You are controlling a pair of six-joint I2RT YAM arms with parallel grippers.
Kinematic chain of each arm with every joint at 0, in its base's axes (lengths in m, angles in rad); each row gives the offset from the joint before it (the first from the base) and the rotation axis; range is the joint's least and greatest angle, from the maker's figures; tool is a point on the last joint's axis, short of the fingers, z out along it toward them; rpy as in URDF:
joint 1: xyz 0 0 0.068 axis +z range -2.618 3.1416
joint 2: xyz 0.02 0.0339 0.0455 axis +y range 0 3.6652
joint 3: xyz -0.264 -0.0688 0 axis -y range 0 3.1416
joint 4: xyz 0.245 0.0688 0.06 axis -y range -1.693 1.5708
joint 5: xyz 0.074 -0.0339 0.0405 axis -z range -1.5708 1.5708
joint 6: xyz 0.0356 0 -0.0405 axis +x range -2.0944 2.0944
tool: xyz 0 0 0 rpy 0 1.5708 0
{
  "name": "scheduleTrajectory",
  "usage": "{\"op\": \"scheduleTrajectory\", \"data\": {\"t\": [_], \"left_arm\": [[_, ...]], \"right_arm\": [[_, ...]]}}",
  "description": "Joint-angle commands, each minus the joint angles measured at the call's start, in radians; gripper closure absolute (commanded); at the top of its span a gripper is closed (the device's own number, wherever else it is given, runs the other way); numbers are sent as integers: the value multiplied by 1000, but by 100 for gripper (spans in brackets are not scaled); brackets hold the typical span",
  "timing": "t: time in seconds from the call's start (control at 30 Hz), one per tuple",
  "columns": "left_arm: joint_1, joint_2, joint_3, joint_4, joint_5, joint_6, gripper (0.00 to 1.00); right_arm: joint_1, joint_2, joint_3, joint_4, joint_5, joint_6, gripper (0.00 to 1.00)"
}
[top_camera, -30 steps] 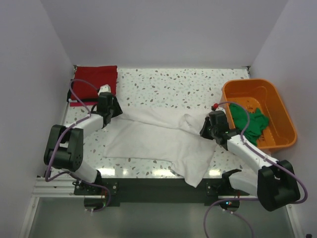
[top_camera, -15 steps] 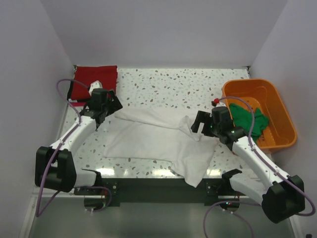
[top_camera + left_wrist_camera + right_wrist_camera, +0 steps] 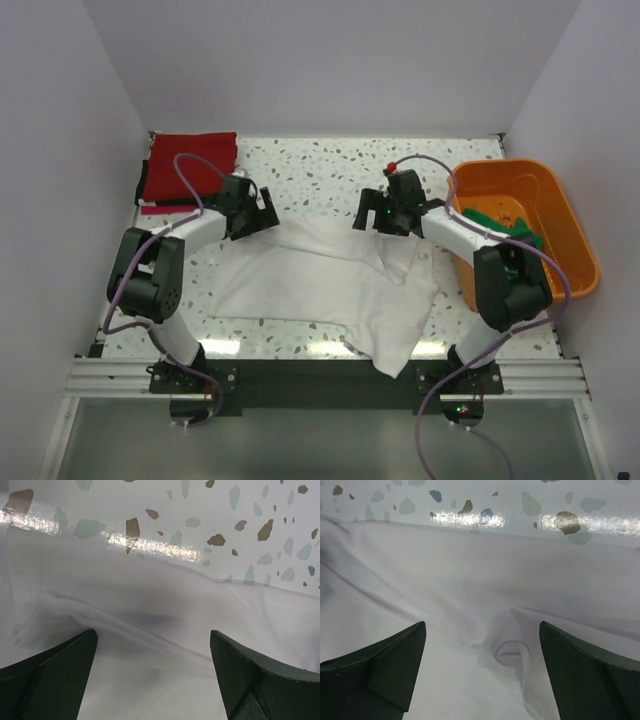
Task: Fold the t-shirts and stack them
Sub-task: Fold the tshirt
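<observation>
A white t-shirt (image 3: 320,285) lies spread and wrinkled across the middle of the table, its lower right corner hanging over the near edge. My left gripper (image 3: 262,215) hovers open over its far left edge. In the left wrist view the left gripper (image 3: 152,640) has white cloth (image 3: 165,680) beneath its wide-apart jaws. My right gripper (image 3: 375,215) stands open over the far right edge. The right wrist view shows the right gripper (image 3: 482,630) above a small curled fold (image 3: 510,652). A folded red t-shirt (image 3: 190,160) rests at the back left. A green t-shirt (image 3: 527,240) sits in the tub.
An orange plastic tub (image 3: 560,200) stands at the right edge, with the right arm reaching past its near left corner. A thin dark layer (image 3: 143,193) shows under the red shirt's left side. White walls close in the speckled table (image 3: 330,165) on three sides.
Both arms have swung from the white shirt's left and right sides up to its far edge, toward the middle. Both grippers went from partly closed to wide open.
</observation>
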Motion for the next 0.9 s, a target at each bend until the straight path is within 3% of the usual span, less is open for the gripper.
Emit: {"op": "scheduleTrajectory", "data": {"t": [0.0,0.2,0.4,0.6,0.87], "left_arm": [[1,12,17,52,29,24,0],[1,-13,-33,9,-56,31,0],[30,-94,-82,-123,-186,-12,0],[39,-192,-105,-192,-284,-49,0],[60,-180,-85,-212,-298,-86,0]], "right_arm": [[17,45,44,51,-75,-34,1],[83,85,8,49,-133,-60,2],[132,-75,-182,100,-167,-51,1],[143,-108,-326,141,-230,-60,2],[165,-223,-421,193,-230,-81,2]]}}
